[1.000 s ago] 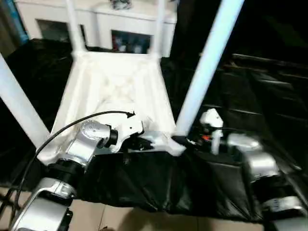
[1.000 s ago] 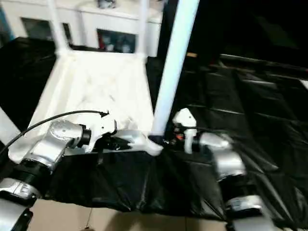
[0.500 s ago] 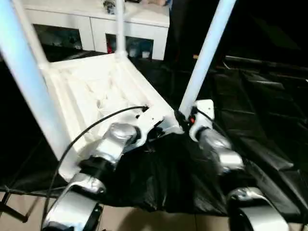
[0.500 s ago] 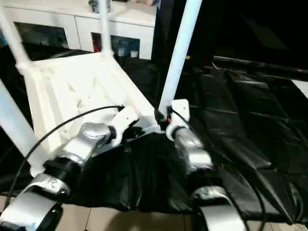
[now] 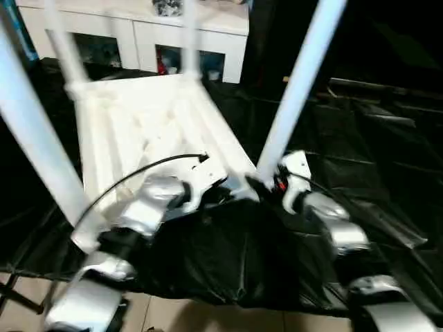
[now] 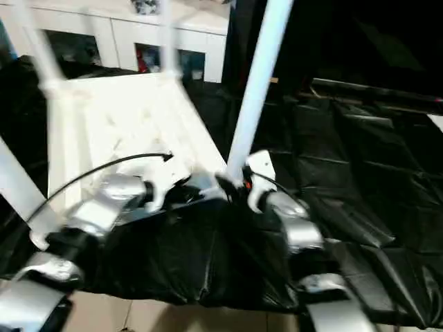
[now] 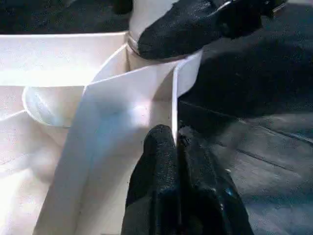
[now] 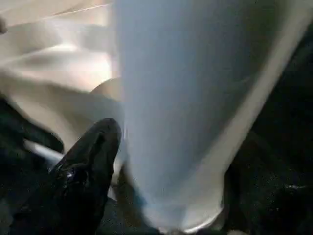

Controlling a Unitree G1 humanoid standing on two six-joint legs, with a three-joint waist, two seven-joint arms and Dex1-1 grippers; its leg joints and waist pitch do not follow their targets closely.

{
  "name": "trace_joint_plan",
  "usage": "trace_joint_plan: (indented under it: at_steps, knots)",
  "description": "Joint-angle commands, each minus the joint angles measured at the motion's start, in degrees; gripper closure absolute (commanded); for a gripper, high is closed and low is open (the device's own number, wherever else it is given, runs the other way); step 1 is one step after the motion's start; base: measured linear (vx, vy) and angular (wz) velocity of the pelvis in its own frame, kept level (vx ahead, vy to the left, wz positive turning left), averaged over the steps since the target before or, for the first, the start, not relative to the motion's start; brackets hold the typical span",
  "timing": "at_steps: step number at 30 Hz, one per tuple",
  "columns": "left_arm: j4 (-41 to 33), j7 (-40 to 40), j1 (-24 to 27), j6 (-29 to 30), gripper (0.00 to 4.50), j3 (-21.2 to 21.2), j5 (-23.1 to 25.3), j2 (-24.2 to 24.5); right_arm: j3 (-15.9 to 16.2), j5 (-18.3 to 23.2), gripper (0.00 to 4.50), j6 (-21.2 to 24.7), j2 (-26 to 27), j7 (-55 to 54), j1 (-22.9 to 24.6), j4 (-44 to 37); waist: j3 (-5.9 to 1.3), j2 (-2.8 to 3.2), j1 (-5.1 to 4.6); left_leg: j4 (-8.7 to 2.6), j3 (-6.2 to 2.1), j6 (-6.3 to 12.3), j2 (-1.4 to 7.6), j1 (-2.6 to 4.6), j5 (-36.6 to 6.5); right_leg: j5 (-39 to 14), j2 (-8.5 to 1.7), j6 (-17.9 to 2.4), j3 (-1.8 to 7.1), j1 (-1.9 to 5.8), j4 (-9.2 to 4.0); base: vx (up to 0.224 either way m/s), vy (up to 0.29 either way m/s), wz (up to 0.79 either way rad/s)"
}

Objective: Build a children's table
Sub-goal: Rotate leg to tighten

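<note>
My left jaws (image 7: pixel 175 142) pinch the upside-down children's table (image 5: pixel 149 128) rim on the black sheet (image 5: pixel 360 145), my right jaws (image 5: pixel 266 185) hug its near leg (image 5: pixel 294 83); one hard tug could pop it out.

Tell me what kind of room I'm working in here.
Probably a home-style room or a mock-up of one. A white cabinet with glass doors stands at the back, black sheeting covers the work surface, and pale floor tiles show below. The upturned table lies on the sheeting.
</note>
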Motion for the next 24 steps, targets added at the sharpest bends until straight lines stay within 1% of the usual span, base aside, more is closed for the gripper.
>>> trace_joint_plan:
  at_steps: [1,2,3,5,8,9,11,12,14,17,19,20,22,24]
  knots:
    - [-0.6,-4.1,1.6,-2.1,4.5,-0.3,-3.5,-0.7,0.0,1.0,0.79,0.7,-1.8,3.8,0.1,-2.0,-2.49,-0.46,-0.1,-3.28,0.25,4.16,1.45,-0.2,-10.1,-10.7,-3.53,-10.1,2.7,2.71,-4.39,0.0,0.0,0.0]
    - [-1.4,-6.1,1.7,-2.0,4.5,-0.1,-4.1,0.2,0.6,2.3,0.79,1.6,-3.8,9.0,0.4,-3.9,-2.6,-0.32,0.05,-3.25,0.25,4.24,1.57,-0.02,-9.6,-9.7,-3.53,-10.5,2.66,2.78,-4.25,0.0,0.0,0.0]
    - [-1.5,-6.9,1.6,-2.1,4.5,-0.2,-4.3,0.7,0.9,2.9,0.79,2.1,-4.6,11.1,0.5,-4.6,-2.64,-0.5,0.11,-3.1,0.29,4.68,1.53,-0.11,-8.4,-7.3,-3.41,-11.2,2.69,2.95,-3.9,0.0,0.0,0.0]
    - [-1.3,-7.7,1.5,-2.6,4.5,-0.2,-4.2,1.4,1.3,4.0,0.79,3.3,-5.7,14.7,0.8,-6.0,-2.59,-0.5,0.19,-3.03,0.34,5.4,1.48,-0.15,-7.9,-6.0,-3.38,-11.8,2.64,2.94,-3.77,0.0,0.0,0.0]
    - [-1.4,-9.5,1.3,-3.1,4.5,-0.3,-4.5,2.5,2.1,5.2,1.15,4.5,-7.5,19.6,1.0,-7.3,-2.56,-0.56,0.23,-3.03,0.32,5.29,1.54,-0.08,-8.3,-7.4,-3.49,-11.9,2.6,2.94,-3.87,0.0,0.0,0.0]
    - [-1.3,-10.1,1.2,-3.2,4.5,-0.3,-4.5,2.8,2.4,5.6,1.15,5.1,-8.0,21.2,0.9,-7.6,-2.6,-0.6,0.17,-3.01,0.3,5.2,1.56,-0.03,-8.1,-7.4,-3.45,-12.1,2.55,2.92,-3.84,0.0,0.0,0.0]
    - [-1.1,-10.8,1.1,-3.5,4.5,-0.3,-4.7,3.3,3.0,5.8,1.3,5.8,-8.8,23.8,1.0,-8.0,-2.58,-0.59,0.2,-3.0,0.3,4.97,1.56,-0.04,-8.1,-7.5,-3.5,-12.3,2.56,2.91,-3.83,0.0,0.0,0.0]
    - [-0.9,-11.1,1.0,-3.7,4.5,-0.2,-4.8,3.5,3.3,5.8,1.48,6.0,-9.1,24.7,1.0,-8.1,-2.59,-0.66,0.22,-2.98,0.29,4.95,1.57,-0.02,-8.1,-7.5,-3.48,-12.4,2.53,2.92,-3.81,0.0,0.0,0.0]
    - [-0.5,-11.5,0.8,-4.1,4.5,-0.1,-4.9,3.8,4.0,5.4,1.55,6.4,-9.6,26.4,1.1,-8.2,-2.58,-0.66,0.28,-2.96,0.31,4.91,1.6,0.03,-7.6,-6.8,-3.53,-12.6,2.57,2.88,-3.71,0.0,0.0,0.0]
    - [-0.3,-12.1,0.7,-4.2,4.5,0.3,-4.9,4.1,5.0,5.4,1.87,7.4,-10.2,28.3,1.4,-9.0,-2.6,-0.72,0.44,-2.87,0.36,4.98,1.59,0.06,-6.9,-5.9,-3.5,-12.9,2.56,2.97,-3.57,0.0,0.0,0.0]
    - [-0.2,-12.1,0.7,-4.2,4.5,0.2,-5.0,4.1,5.0,5.6,2.0,7.7,-10.1,28.5,1.5,-9.2,-2.63,-0.72,0.46,-2.85,0.35,4.92,1.58,0.07,-6.6,-5.6,-3.5,-13.0,2.54,2.99,-3.49,0.0,0.0,0.0]
    - [-0.2,-12.1,0.7,-4.3,4.5,0.2,-5.0,4.1,5.0,5.6,2.1,7.7,-10.1,28.5,1.5,-9.2,-2.61,-0.88,0.47,-2.83,0.37,4.95,1.56,0.04,-6.5,-5.6,-3.5,-13.0,2.53,2.99,-3.47,0.0,0.0,0.0]
    - [-0.1,-12.2,0.6,-4.2,4.5,0.2,-5.1,4.1,5.1,5.7,2.3,8.0,-10.0,28.7,1.7,-9.4,-2.63,-0.87,0.51,-2.81,0.36,4.86,1.58,0.04,-6.5,-5.8,-3.54,-13.0,2.53,3.0,-3.45,0.0,0.0,0.0]
    - [0.0,-12.4,0.6,-4.3,4.5,0.2,-5.1,4.2,5.4,5.7,2.4,8.5,-10.0,29.2,2.0,-9.9,-2.65,-0.88,0.53,-2.78,0.36,4.79,1.56,0.04,-6.4,-5.8,-3.55,-12.9,2.54,3.04,-3.44,0.0,0.0,0.0]
